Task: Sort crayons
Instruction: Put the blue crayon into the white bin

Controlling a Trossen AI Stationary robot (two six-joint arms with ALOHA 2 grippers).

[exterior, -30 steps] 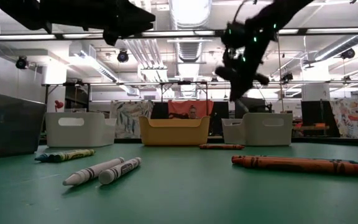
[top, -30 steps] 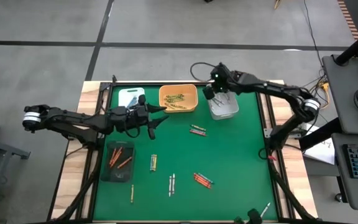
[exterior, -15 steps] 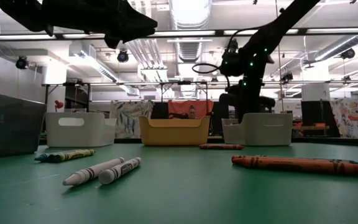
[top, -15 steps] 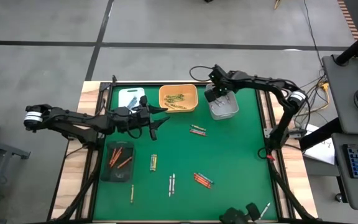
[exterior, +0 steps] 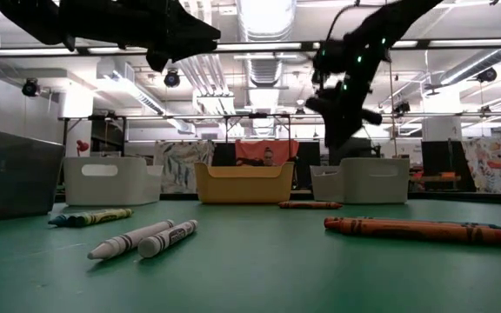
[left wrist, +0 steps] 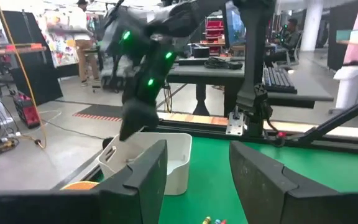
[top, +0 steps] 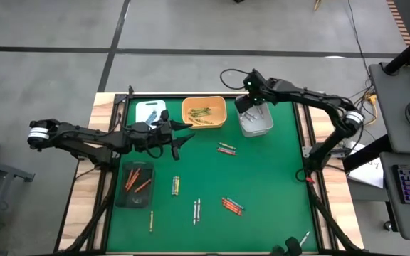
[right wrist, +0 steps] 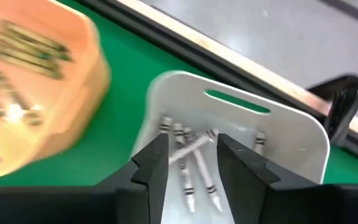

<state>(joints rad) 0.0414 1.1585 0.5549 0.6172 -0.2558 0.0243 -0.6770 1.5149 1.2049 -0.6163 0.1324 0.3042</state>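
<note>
Risk right now is clipping the white bin (top: 255, 122) wall as I lift away and shoving it sideways. My right pincer (right wrist: 191, 163) hangs over it, fingers apart, holding nothing; white crayons (right wrist: 188, 165) lie inside. Orange bin (top: 204, 112) sits just beside. Loose crayons (top: 226, 148) wait on the mat; left pincer (top: 180, 136) hovers spread, well apart.

**Left wrist: looking past open fingers at the white bin**

I saw my left gripper (left wrist: 194, 180) with fingers apart over the green surface (left wrist: 328, 168). Beyond stood a white bin (left wrist: 160, 155); the right gripper (left wrist: 132, 121) hung just above it.
</note>
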